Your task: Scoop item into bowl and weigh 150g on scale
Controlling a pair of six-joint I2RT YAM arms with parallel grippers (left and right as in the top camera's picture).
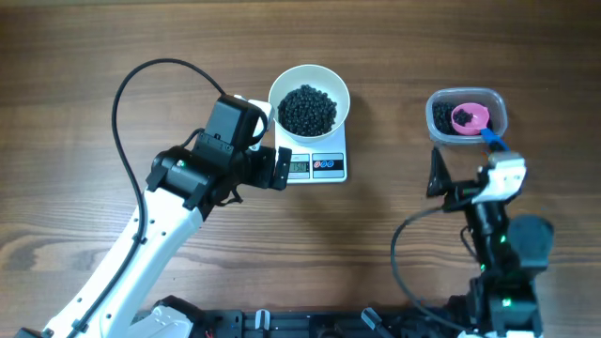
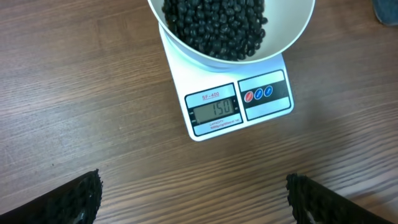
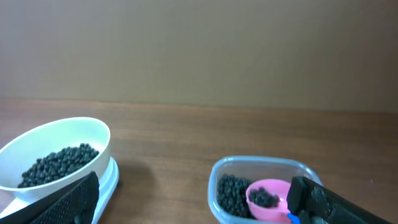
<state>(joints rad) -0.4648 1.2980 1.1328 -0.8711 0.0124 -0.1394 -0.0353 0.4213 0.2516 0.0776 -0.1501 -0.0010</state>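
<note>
The white bowl stands on the white scale with a heap of black beans, the item, inside. In the left wrist view the bowl and the item sit above the scale's display, which reads 150. My left gripper hovers open just left of the scale; its fingers hold nothing. My right gripper is open and empty, just short of the clear tub. In the tub a pink scoop lies among more beans.
The scoop's blue handle sticks out over the tub's near rim toward my right gripper. Three round buttons sit beside the display. Bare wooden table lies between scale and tub. A black cable loops behind the left arm.
</note>
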